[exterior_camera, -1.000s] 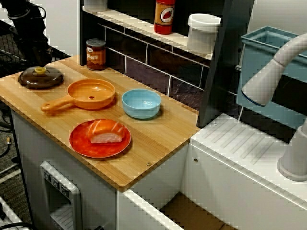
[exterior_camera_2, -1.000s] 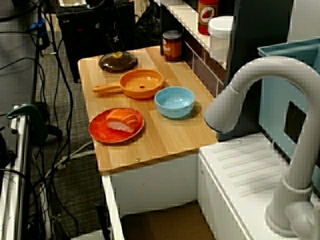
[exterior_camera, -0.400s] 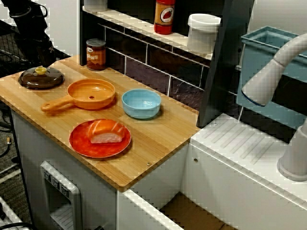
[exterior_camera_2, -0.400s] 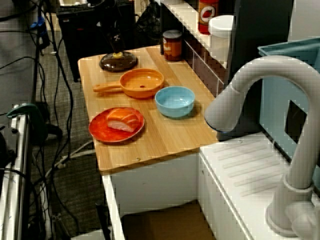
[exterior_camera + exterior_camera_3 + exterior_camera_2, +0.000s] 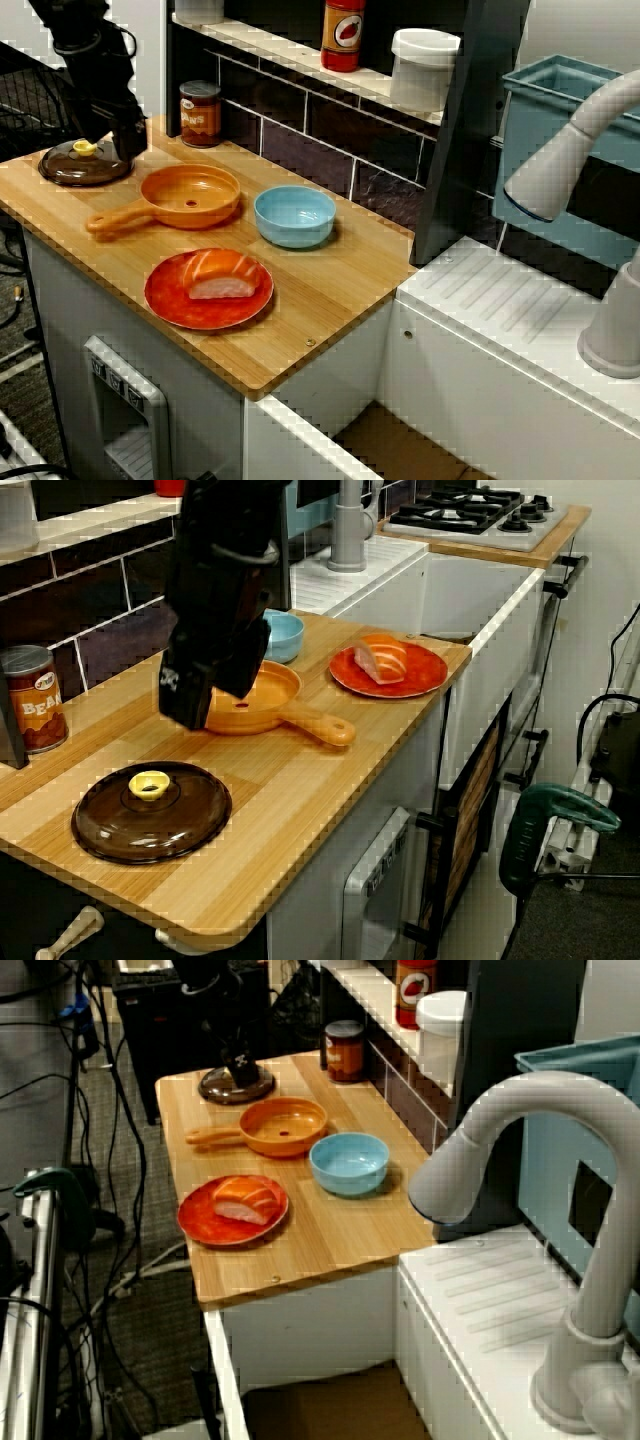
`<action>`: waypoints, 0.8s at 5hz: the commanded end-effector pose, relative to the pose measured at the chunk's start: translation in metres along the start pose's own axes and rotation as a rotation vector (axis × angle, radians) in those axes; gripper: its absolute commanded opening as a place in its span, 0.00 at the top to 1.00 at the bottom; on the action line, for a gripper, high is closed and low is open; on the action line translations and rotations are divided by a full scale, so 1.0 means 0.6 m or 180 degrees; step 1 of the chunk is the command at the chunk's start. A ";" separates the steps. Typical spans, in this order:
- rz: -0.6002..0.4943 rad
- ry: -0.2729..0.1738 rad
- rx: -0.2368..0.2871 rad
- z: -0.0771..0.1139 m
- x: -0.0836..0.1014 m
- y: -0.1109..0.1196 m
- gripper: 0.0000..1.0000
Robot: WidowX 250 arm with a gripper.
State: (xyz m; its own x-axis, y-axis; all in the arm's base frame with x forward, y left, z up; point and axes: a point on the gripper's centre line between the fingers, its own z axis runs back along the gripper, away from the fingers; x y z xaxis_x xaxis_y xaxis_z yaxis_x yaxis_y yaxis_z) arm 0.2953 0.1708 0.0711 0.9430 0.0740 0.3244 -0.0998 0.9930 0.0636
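Brown pot lid (image 5: 150,818) lies flat at the end of the wooden counter (image 5: 290,790) away from the faucet (image 5: 500,1150), near the orange pan (image 5: 250,695) but not touching it. It looks like a light, stiff plastic toy piece with a smooth, low dome, probably slippery at the rim. The small yellow knob (image 5: 149,784) at its centre seems the one sure place to pinch. The black gripper (image 5: 188,712) hangs above the lid, just beside its knob on the side toward the pan, touching nothing I can make out. Its jaws are parted. Counted: one lid, one pan, one light blue bowl (image 5: 294,214), one red plate (image 5: 165,300) bearing one piece of salmon sushi (image 5: 222,278), one bean can (image 5: 200,113), one gripper.
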 end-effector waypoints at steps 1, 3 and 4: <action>-0.0253 -0.0154 -0.0025 0.046 -0.001 -0.052 0.00; -0.0645 -0.0095 -0.0156 0.052 -0.021 -0.059 0.00; -0.0751 -0.0092 -0.0136 0.053 -0.036 -0.049 0.00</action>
State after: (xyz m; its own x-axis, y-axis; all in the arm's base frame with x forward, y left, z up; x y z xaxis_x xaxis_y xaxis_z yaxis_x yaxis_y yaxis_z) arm 0.2701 0.1323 0.0767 0.9440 -0.1493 0.2942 0.1367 0.9886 0.0632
